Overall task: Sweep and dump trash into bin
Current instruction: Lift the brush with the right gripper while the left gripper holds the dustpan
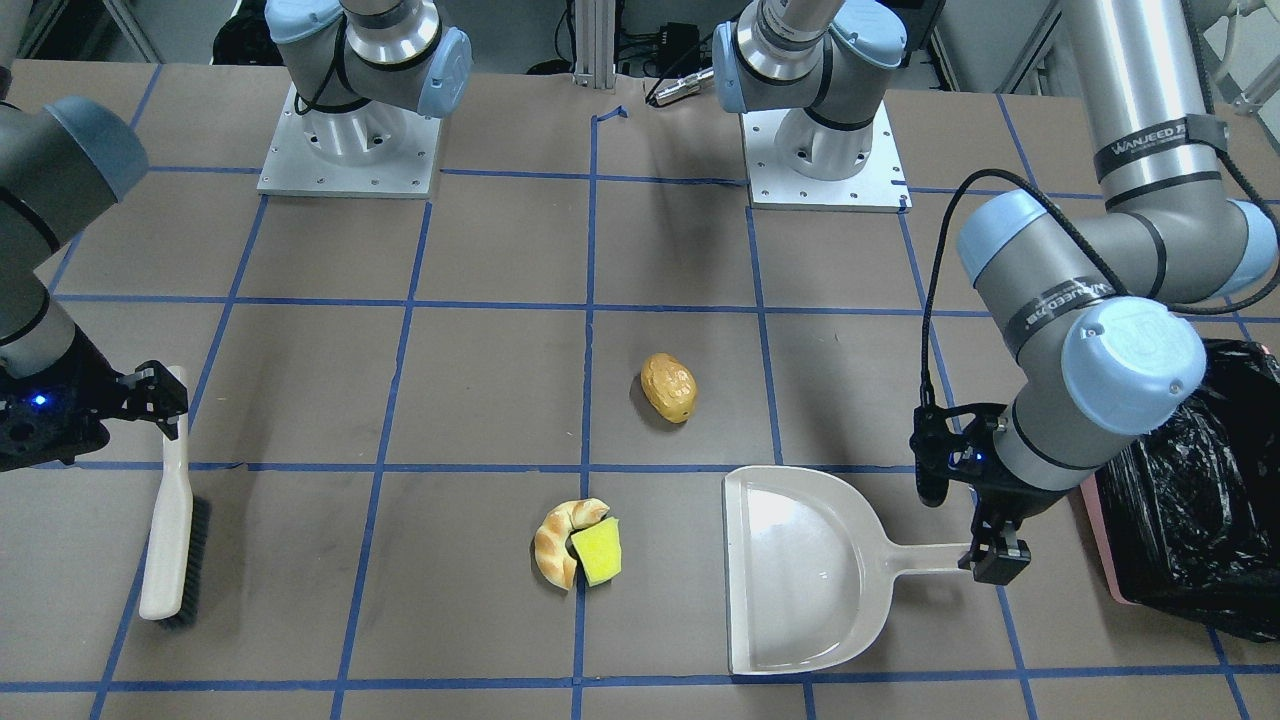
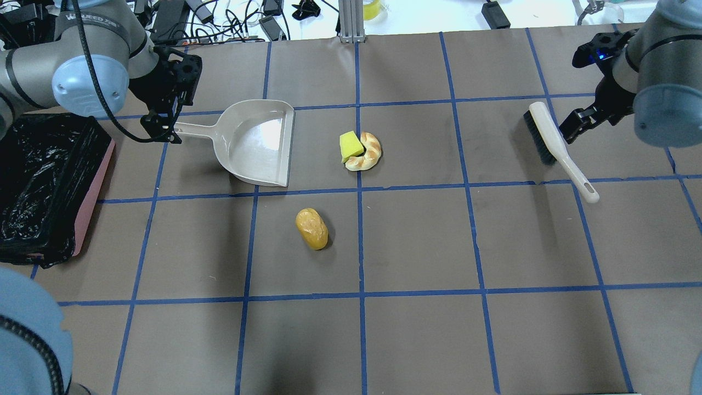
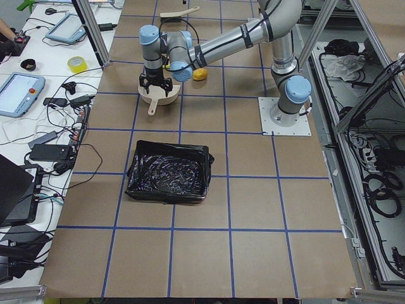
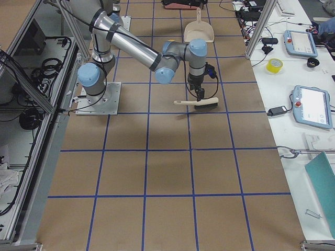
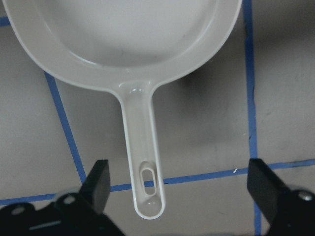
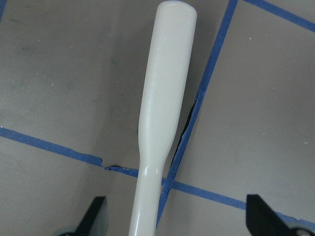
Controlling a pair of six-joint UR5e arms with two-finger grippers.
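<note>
The golden-brown potato lump [image 1: 669,387] lies mid-table. The tan croissant [image 1: 555,545] and the yellow-green sponge wedge [image 1: 597,552] touch each other, beside the mouth of the cream dustpan [image 1: 800,570]. The pink bin with its black bag [image 1: 1200,500] stands past the dustpan's handle. My left gripper [image 5: 179,184] is open and hovers well above the end of the dustpan handle [image 5: 145,162] without touching it. My right gripper [image 6: 177,216] is open and hovers well above the white brush handle [image 6: 162,123]. The brush [image 2: 551,140] lies on the table at the right of the overhead view.
The table is brown paper with a blue tape grid [image 2: 359,189]. Both arm bases [image 1: 350,140] stand at the robot's side. Cables and small gear [image 2: 263,16] lie beyond the far table edge. The bin [image 2: 33,181] is at the table's left end.
</note>
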